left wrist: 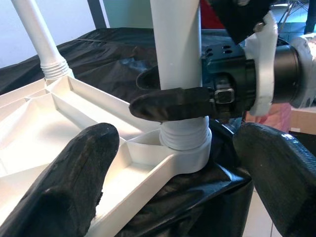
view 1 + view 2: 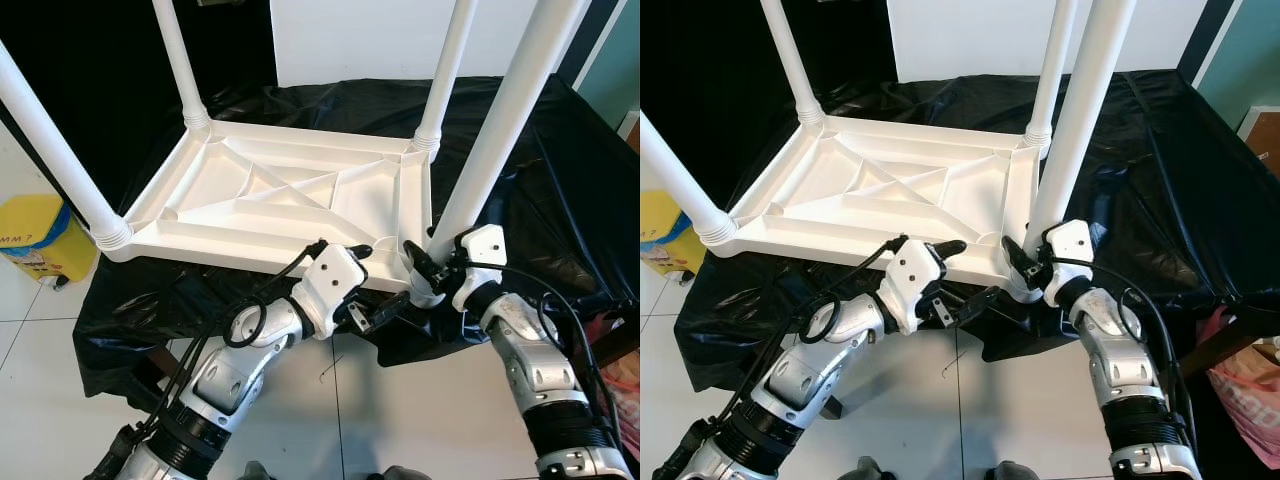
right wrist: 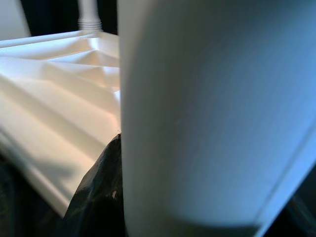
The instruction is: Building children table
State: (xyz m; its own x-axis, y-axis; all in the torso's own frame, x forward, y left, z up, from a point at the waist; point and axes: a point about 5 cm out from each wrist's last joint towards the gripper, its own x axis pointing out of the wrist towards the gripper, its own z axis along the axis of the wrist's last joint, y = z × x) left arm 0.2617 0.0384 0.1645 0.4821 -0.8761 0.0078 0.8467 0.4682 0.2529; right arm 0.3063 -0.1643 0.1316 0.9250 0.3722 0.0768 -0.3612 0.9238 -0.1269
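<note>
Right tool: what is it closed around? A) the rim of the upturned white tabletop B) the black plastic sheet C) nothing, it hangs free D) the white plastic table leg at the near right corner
D: the right tool has its black fingers clamped on the white plastic table leg just above the threaded socket at the near right corner of the upturned white plastic tabletop.

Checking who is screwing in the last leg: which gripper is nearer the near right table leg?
Right. The right gripper is clamped on the near right leg just above its socket; the left gripper sits beside it at the tabletop's edge, open.
</note>
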